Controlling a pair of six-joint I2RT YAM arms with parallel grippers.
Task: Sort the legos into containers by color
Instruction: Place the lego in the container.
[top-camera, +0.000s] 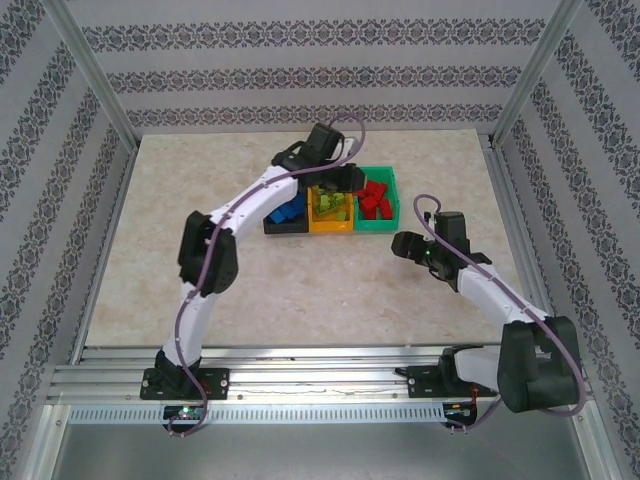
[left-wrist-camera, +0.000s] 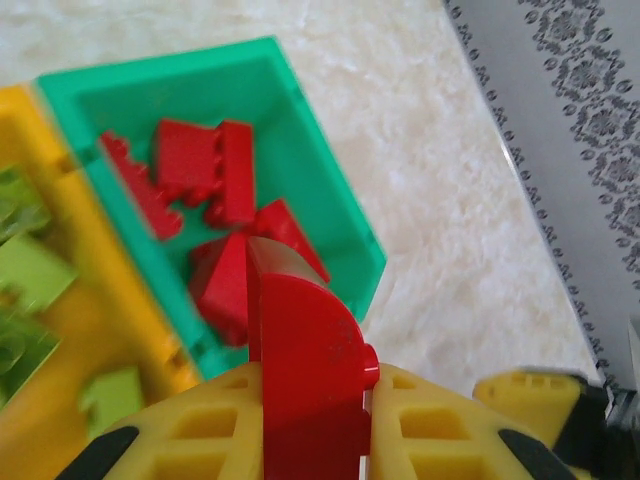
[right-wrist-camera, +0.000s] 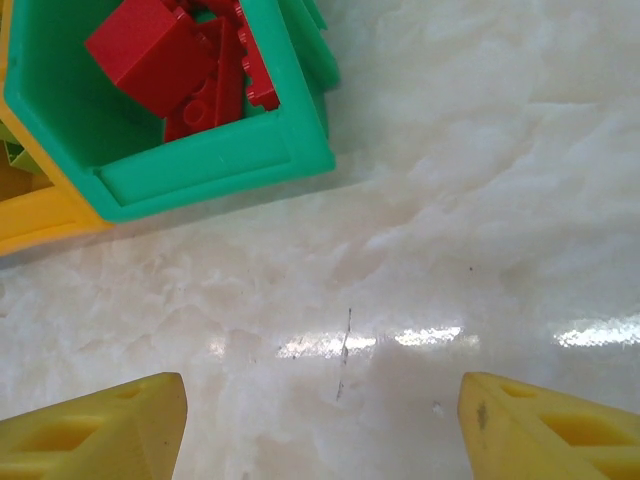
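Left gripper (left-wrist-camera: 310, 405) - jaws clamped on 1 red brick (left-wrist-camera: 305, 345). The brick stands on edge between the 2 yellow fingers (left-wrist-camera: 200, 430), its curved top sticking out past the fingertips.

Left wrist view: the green bin (left-wrist-camera: 330, 175) sits ahead of the jaws and slightly left. The held brick's tip overlaps the bin's near corner, above the pile. I cannot tell whether it touches the pile. The red legos (left-wrist-camera: 200, 165) lie loose inside the bin, several of them, some stacked on each other. The yellow bin (left-wrist-camera: 85, 335) is left of the jaws, wall to wall with the green one, and holds lime legos (left-wrist-camera: 30, 270).

Top view: the 3 bins stand in 1 row, touching. The black bin (top-camera: 285, 227) holds blue legos (top-camera: 290, 210), the yellow bin is in the middle, and the green bin is on the far side from the black one. The left gripper hangs over the seam between the yellow and green bins.

Right gripper (right-wrist-camera: 325, 425) - jaws wide apart, gripping nothing, with bare table (right-wrist-camera: 450, 200) between the fingertips. The green bin's corner is ahead of these jaws and to their left, near but not touching. A strip of the yellow bin lies further left. In the top view this gripper sits low over the table, on the near side of the green bin and clear of it.
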